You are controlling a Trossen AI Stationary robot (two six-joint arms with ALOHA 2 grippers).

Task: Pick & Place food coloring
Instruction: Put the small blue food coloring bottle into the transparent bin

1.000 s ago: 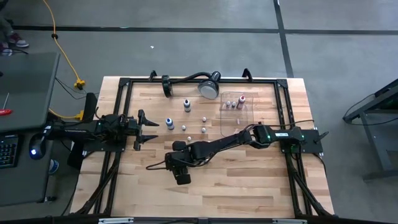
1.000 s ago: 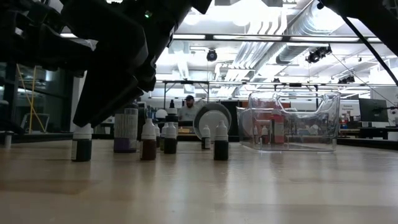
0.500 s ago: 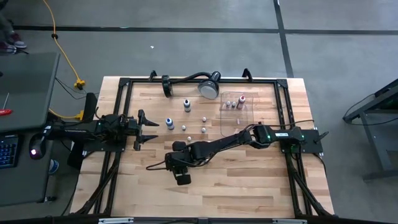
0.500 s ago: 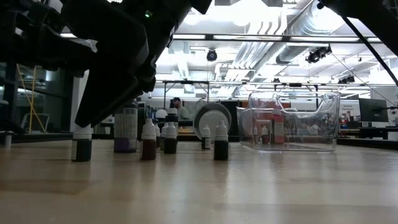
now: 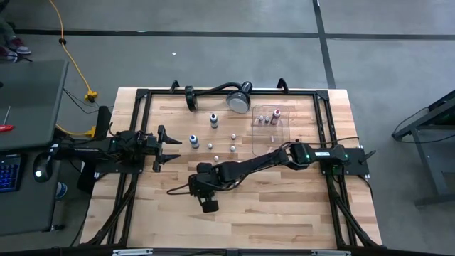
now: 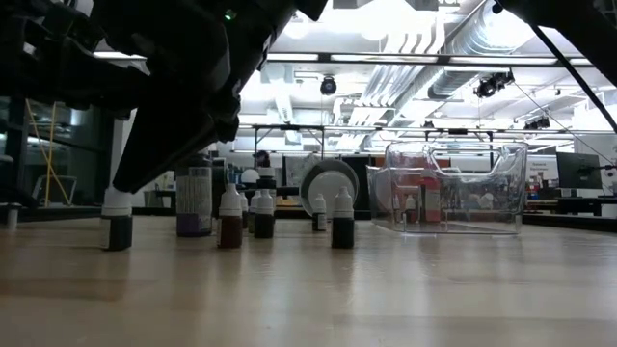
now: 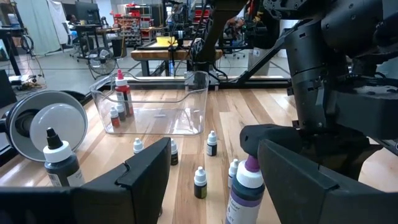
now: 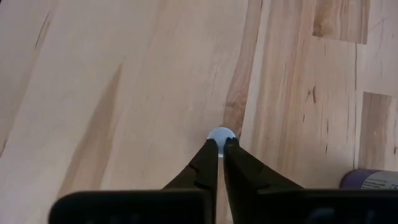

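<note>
the right gripper (image 8: pixel 220 144) is positioned low over the front-centre area of the table (image 5: pixel 284 206), with its arm reaching across from the right side. its fingers (image 8: pixel 205 163) are closed together just above the white cap of one small dark food coloring bottle (image 6: pixel 118 220); in the right wrist view the cap shows as a pale disc just below the fingertips. in the low view this bottle stands upright on the wood.

the left gripper (image 5: pixel 162 148) waits at the left side of the table, jaws released and wide apart, holding nothing. a purple bottle (image 7: pixel 245 194) stands directly ahead of it.

the remaining loose bottles (image 5: pixel 211 139) stand upright in a scattered group at table centre, between the two arms. the clear tray (image 5: pixel 269 135) sits right of centre toward the rear and contains several bottles (image 5: pixel 269 116) along its far wall. the round silver lamp head (image 5: pixel 239 101) rests just beside the tray at the rear edge.
</note>
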